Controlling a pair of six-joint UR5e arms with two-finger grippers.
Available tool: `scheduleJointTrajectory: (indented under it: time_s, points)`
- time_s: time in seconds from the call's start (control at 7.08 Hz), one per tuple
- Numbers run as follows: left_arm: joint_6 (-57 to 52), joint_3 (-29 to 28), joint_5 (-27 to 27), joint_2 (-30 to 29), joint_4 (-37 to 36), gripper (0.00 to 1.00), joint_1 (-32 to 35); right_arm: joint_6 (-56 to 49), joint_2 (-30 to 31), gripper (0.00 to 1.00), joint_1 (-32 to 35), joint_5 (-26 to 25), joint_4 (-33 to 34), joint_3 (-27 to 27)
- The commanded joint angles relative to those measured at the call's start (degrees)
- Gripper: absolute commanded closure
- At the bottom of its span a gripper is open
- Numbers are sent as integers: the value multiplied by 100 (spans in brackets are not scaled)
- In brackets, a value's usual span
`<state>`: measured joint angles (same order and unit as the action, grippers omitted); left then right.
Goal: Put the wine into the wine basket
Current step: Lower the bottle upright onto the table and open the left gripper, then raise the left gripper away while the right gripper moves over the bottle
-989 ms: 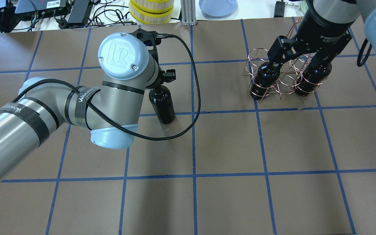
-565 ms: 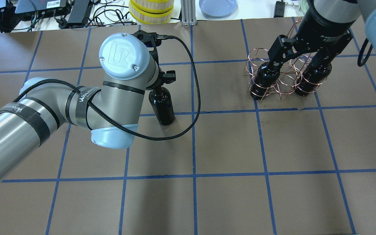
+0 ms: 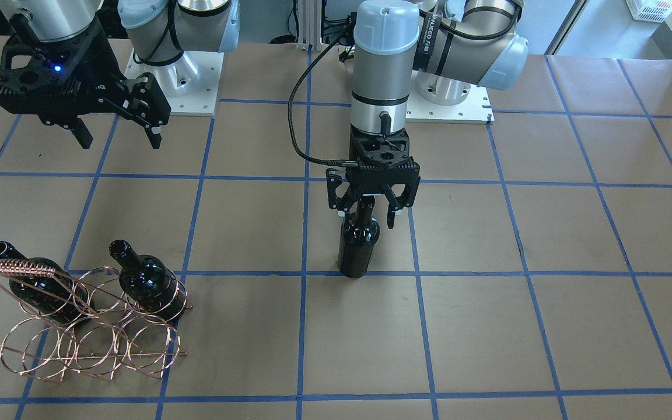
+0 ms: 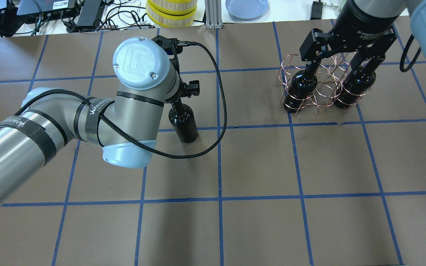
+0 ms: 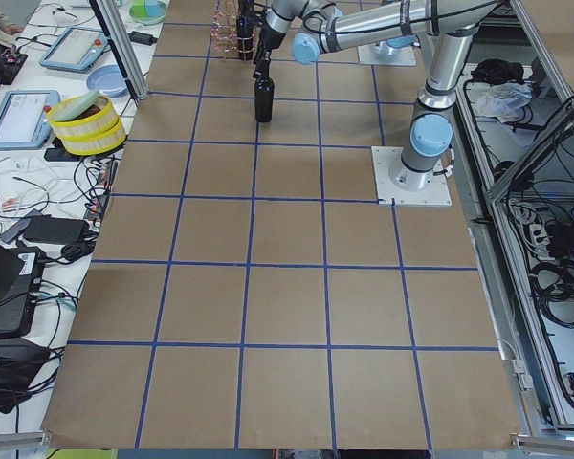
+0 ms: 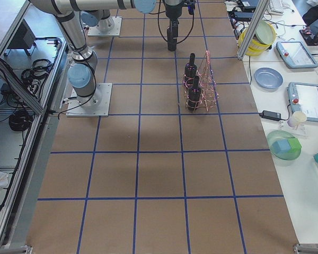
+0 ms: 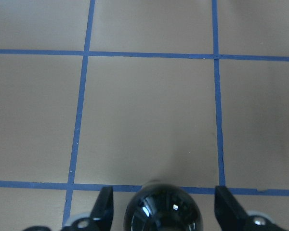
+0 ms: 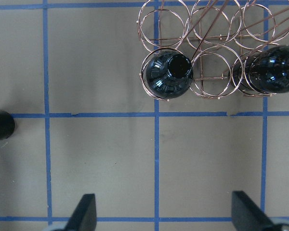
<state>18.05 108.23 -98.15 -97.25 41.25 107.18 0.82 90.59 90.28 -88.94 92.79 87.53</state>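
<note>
Between the spread fingers (image 3: pixel 392 217) of the left gripper (image 3: pixel 366 220), front view, the wine (image 3: pixel 359 251) stands upright on the table (image 3: pixel 546 233); the right gripper (image 3: pixel 119 140) hangs released, apart from the basket (image 3: pixel 18 268). Left wrist: the wine's shoulder sits between both fingers, gaps either side. Right wrist: fingers wide apart, basket ahead of them, bottles (image 8: pixel 167 73) in two end rings.

Wine (image 4: pixel 185 123) left of wine basket (image 4: pixel 322 88)

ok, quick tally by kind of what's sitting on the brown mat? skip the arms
Wine basket: 1
Wine bottles: 3 (two in the basket, one standing outside it)
Total: 4
</note>
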Motion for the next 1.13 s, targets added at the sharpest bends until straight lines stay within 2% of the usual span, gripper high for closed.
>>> scheduleJointTrajectory:
  time_s: [0.0,0.28,0.42,0.71,0.99]
  points:
    - [-12,-265,6,56,686,0,-21,818,-269,0,575,-157,28,-201]
    - [-12,-1693,77,92,3097,0,-153,1374,-436,0,797,-167,28,-333]
    - [-82,-2222,103,144,3961,0,-336,1707,-498,0,928,-141,63,-342]
    - [-710,-2674,1066,241,4933,0,-1667,2489,-918,0,1437,-176,415,-595]
    - [-961,-2711,948,556,5523,0,-1841,2721,-1297,0,1667,-263,415,-1000]
